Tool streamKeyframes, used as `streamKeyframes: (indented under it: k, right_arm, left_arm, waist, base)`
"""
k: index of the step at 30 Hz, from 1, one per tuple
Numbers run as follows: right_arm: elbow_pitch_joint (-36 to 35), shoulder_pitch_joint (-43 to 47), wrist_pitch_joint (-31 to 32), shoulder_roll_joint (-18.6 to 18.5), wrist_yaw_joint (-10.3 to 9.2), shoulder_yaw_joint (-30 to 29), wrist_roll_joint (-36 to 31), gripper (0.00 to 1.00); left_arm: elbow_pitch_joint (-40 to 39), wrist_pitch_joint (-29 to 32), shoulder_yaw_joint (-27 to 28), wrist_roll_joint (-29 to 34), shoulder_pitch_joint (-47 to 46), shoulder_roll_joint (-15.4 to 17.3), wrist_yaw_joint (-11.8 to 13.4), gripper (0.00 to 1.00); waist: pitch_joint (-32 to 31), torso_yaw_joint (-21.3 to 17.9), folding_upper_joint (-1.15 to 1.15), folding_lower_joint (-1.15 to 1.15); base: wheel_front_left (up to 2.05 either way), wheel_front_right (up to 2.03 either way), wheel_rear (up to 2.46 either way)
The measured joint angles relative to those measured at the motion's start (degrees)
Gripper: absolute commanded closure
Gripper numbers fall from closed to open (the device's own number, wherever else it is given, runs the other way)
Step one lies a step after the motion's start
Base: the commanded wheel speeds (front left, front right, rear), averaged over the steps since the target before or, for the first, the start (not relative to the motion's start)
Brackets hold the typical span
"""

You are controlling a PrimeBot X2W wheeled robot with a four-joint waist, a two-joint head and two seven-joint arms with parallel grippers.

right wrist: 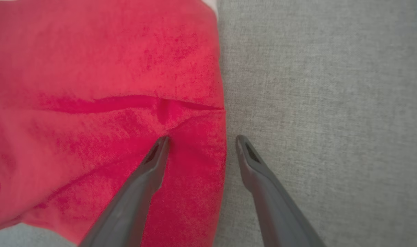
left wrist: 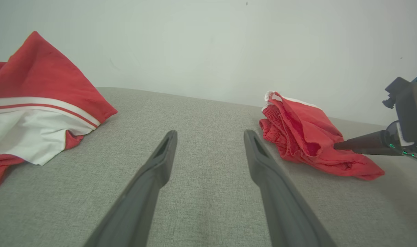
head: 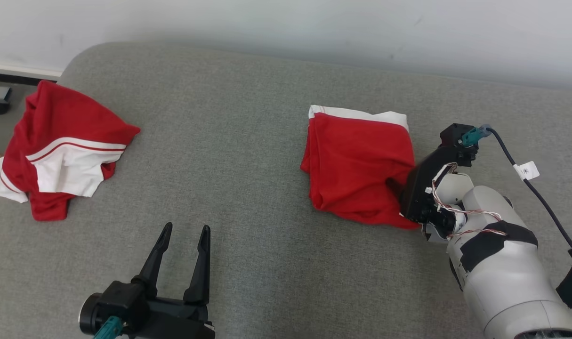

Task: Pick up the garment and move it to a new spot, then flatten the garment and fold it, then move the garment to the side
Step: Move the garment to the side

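The folded red garment (head: 356, 165) lies on the grey cushion (head: 248, 141), right of centre. The right gripper (right wrist: 201, 144) stands open astride its right edge: one finger over cloth, one over cushion. The left gripper (head: 184, 230), open too, is well apart.

We can read no words or numbers in these views. The one label we find is a small white tag (head: 526, 170) on the black cable (head: 548, 210), at about three o'clock in the head view. It carries one dark mark, too small to read.
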Motion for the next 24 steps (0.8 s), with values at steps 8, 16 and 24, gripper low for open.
streamKeyframes:
  k: [8,16,24]
  right_arm:
    - [8.2,-3.9,-5.1,0.0,0.00,1.2,2.4,1.00]
    - [9.9,-5.0,-8.3,-2.0,0.01,-4.9,-6.5,1.00]
    - [6.5,-5.0,-8.2,-11.0,0.01,-7.0,-16.7,1.00]
  left_arm:
    - [-0.1,0.0,1.1,-0.3,-0.5,0.1,0.0,0.00]
    - [-1.5,0.0,3.4,-0.3,-0.5,1.2,0.0,0.00]
    - [-3.6,0.0,6.1,-0.3,-1.6,2.4,0.0,0.00]
  waist:
    - [1.1,0.1,0.00,-0.01]
    - [1.7,-4.1,0.00,-0.01]
    - [3.9,-8.5,0.00,-0.01]
  base:
    - [0.00,0.00,0.00]
    - [0.00,0.00,0.00]
    - [0.00,0.00,0.00]
